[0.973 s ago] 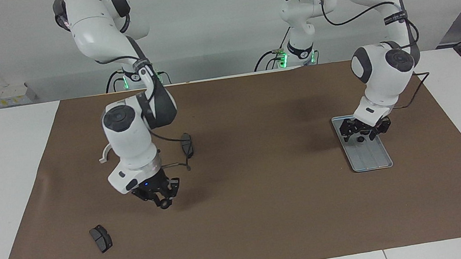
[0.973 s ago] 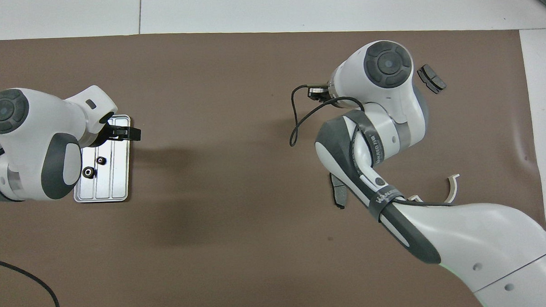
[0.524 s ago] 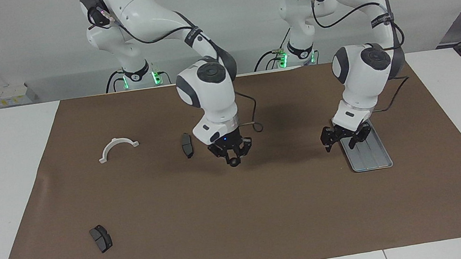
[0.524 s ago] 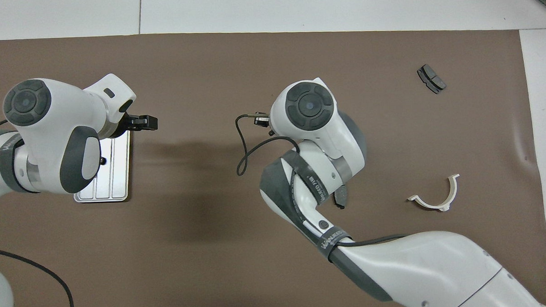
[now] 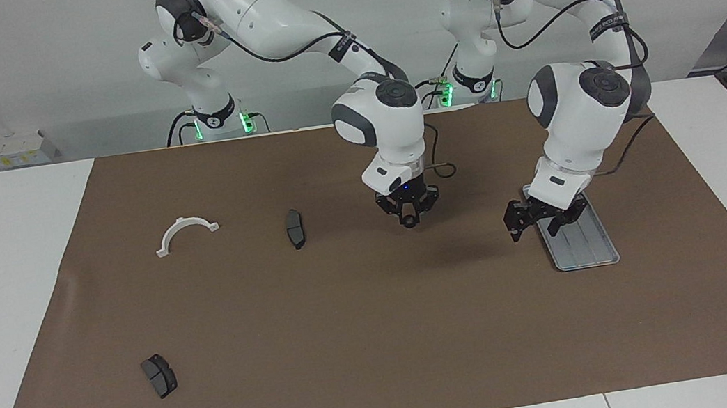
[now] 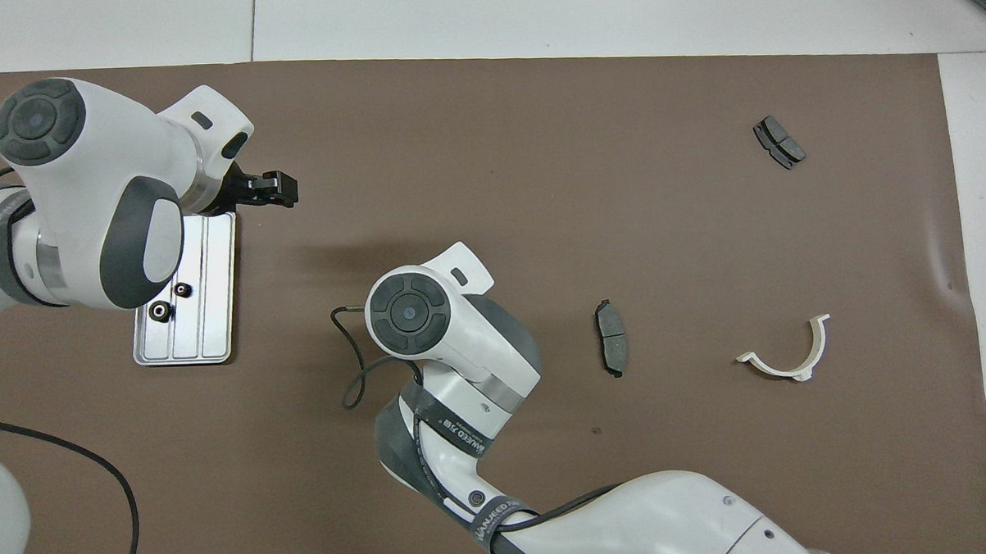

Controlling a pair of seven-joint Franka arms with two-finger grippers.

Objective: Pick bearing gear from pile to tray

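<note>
1 small black ring (image 5: 410, 222) is pinched in the right gripper (image 5: 410, 219), raised over the brown mat (image 5: 382, 342) between the pile and the tray (image 5: 596, 256). 2 more black rings (image 6: 171, 301) lie in the tray. The left gripper (image 5: 533, 220), jaws spread and holding nothing, hangs over the tray's edge. On the mat lie 2 dark brake pads (image 5: 294, 228) and 1 white half-ring bracket (image 5: 185, 233), well apart.
</note>
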